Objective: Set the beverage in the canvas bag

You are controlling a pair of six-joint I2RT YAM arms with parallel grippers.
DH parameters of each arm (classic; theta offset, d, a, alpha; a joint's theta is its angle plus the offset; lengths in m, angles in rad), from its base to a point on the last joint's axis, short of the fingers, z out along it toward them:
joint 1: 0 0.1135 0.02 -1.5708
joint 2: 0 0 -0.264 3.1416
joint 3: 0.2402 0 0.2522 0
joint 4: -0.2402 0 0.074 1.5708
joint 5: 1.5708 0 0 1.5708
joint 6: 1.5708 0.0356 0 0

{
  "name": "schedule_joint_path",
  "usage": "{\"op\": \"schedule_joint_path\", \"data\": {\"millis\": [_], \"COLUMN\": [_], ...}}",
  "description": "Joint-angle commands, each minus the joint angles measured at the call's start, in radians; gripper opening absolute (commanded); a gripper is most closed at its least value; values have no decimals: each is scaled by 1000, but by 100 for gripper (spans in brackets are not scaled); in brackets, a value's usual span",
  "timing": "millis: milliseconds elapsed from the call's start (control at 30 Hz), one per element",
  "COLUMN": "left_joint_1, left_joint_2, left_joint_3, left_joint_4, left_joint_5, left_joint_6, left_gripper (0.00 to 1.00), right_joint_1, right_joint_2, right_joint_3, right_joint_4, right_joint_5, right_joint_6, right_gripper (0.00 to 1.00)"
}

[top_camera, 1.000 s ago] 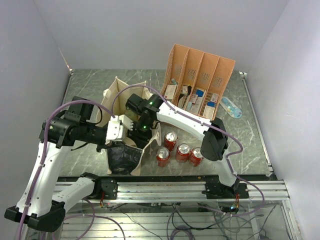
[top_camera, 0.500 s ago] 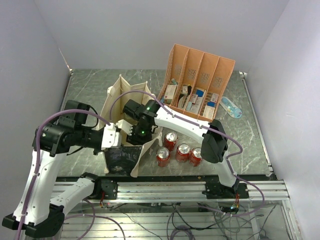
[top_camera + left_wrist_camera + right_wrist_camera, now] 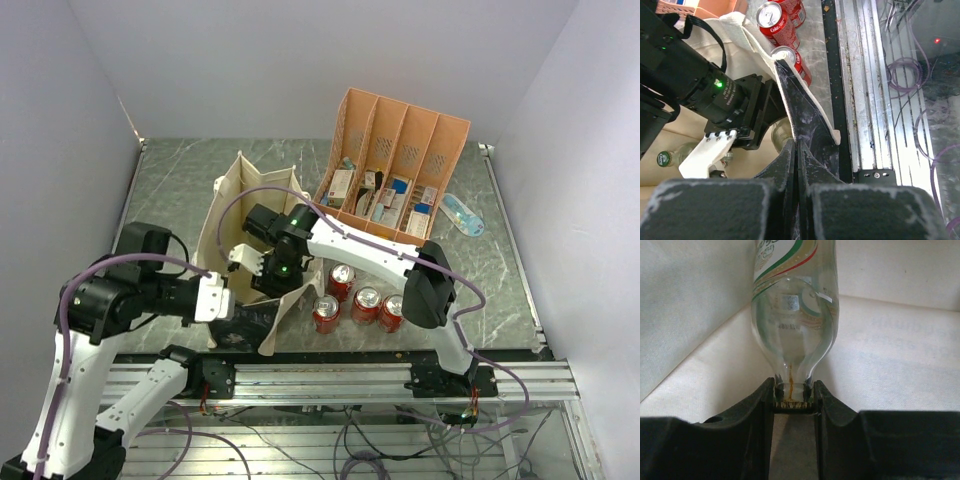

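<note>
While the left gripper (image 3: 796, 148) pinched the dark end panel (image 3: 807, 117) of the bag (image 3: 228, 205), the right gripper (image 3: 793, 392) clamped the neck of the clear bottle (image 3: 794, 315), which sat inside the bag.

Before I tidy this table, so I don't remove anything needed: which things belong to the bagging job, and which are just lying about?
Job: canvas bag, its dark end pinched by the left tool; clear bottle, held by the right tool inside the bag; red cans, perhaps next.
Lying about: orange organizer; blue-white packet beside it.
</note>
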Motion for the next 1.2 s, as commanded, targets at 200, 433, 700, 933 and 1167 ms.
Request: {"op": "schedule_joint_path", "data": {"millis": [200, 433, 700, 933, 1167], "left_joint_1": [-8, -8, -9, -8, 0], "left_joint_2": [-81, -100, -102, -102, -97], "left_joint_3": [-60, -74, -71, -38, 18], "left_joint_4": [44, 90, 135, 168, 189], "left_joint_5": [16, -1, -14, -42, -84], "left_joint_6": [-35, -95, -127, -165, -205], "left_gripper": [24, 33, 42, 73, 90], "right_joint_1": [9, 22, 63, 85, 92], "right_joint_2": [54, 61, 37, 30, 31], "right_joint_3": [150, 173, 163, 137, 127], "right_joint_4": [-64, -64, -69, -34, -18], "right_joint_5": [-164, -188, -138, -114, -115], "right_joint_6": [-28, -25, -17, 2, 6], "right_gripper": [0, 0, 0, 6, 24]}}
